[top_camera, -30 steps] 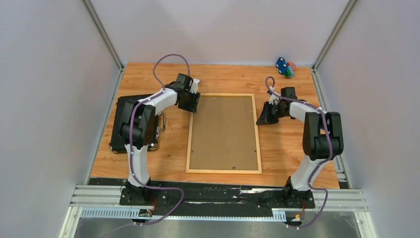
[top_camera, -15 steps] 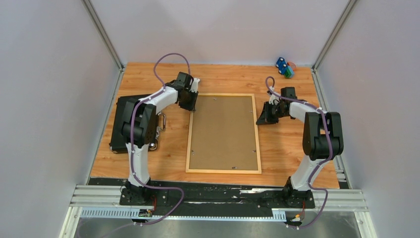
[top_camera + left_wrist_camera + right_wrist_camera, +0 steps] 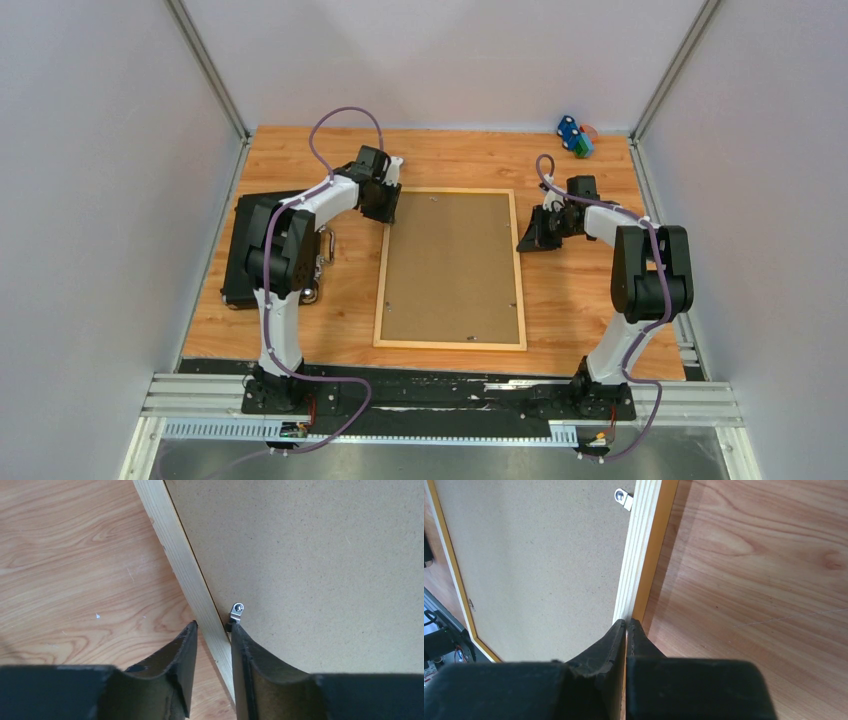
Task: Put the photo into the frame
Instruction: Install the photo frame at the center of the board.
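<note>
The frame (image 3: pixel 450 345) lies face down on the table with a brown backing board (image 3: pixel 450 265) filling it. The photo is hidden. My left gripper (image 3: pixel 391 220) is at the upper part of the left rail. In the left wrist view its jaws straddle that pale rail (image 3: pixel 175 545), the left gripper (image 3: pixel 214 630) sitting just below a metal clip (image 3: pixel 236 612). My right gripper (image 3: pixel 522 243) is shut and empty. In the right wrist view the right gripper (image 3: pixel 628 625) has its tips against the right rail (image 3: pixel 646 545).
A black case (image 3: pixel 245 250) lies left of the frame, partly under the left arm. A small blue and green toy (image 3: pixel 574 136) sits at the far right corner. Another metal clip (image 3: pixel 623 498) holds the board by the right rail. Enclosure walls stand on three sides.
My left gripper has shifted slightly toward the far left corner and its jaws have closed in on the left rail. The right arm has stayed still.
</note>
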Available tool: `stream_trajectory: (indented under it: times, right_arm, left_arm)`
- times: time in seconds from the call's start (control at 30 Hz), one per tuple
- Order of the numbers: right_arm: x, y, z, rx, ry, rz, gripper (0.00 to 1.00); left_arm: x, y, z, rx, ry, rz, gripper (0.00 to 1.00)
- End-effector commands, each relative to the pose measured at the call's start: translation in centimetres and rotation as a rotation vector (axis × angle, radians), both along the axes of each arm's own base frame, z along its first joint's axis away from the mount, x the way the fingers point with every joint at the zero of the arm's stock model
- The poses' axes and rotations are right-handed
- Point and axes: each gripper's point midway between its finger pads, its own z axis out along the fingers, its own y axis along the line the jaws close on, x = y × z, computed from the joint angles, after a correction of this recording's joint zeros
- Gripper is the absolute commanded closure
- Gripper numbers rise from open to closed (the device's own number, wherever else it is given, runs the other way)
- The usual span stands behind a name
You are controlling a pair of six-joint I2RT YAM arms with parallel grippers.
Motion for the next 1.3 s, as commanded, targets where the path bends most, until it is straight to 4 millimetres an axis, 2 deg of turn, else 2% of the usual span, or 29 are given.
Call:
stream_trajectory:
  times: [0.0,0.03,0.17,0.5,0.63,0.83,1.0,1.13,1.23,1.27]
  right_arm:
    - [-0.2,0.2,-0.8,-0.004,0.015,0.018,0.96]
    - [-0.2,0.2,-0.9,-0.004,0.016,0.018,0.96]
    - [-0.2,0.2,-0.9,-0.003,0.018,0.018,0.96]
    - [-0.2,0.2,-0.9,-0.003,0.017,0.018,0.96]
    - [-0.2,0.2,-1.0,-0.002,0.020,0.017,0.96]
    - [-0.3,0.3,-0.9,-0.003,0.018,0.018,0.96]
    - [-0.3,0.3,-0.9,-0.001,0.020,0.019,0.96]
    - [-0.3,0.3,-0.8,-0.001,0.017,0.019,0.96]
    - [-0.2,0.3,-0.8,-0.001,0.014,0.019,0.96]
    - [-0.2,0.3,-0.8,-0.002,0.015,0.018,0.96]
  left_arm:
    - [-0.5,0.3,-1.5,0.029,0.000,-0.030,0.57]
    - [-0.4,0.3,-1.4,0.028,-0.004,-0.030,0.54]
    - [-0.2,0.2,-1.1,0.028,-0.009,-0.033,0.51]
    - [0.0,0.2,-2.4,0.045,0.014,-0.041,0.54]
    - [0.1,0.2,-2.7,0.046,0.014,-0.041,0.60]
    - [0.2,0.0,-2.9,0.039,0.015,-0.042,0.76]
    - [0.2,0.0,-3.3,0.039,0.019,-0.039,0.82]
    - [-0.1,0.0,-3.8,0.034,0.028,-0.033,0.90]
    - [-0.4,0.1,-4.2,0.028,0.039,-0.022,1.00]
    - [-0.4,0.0,-4.1,0.022,0.034,-0.014,1.00]
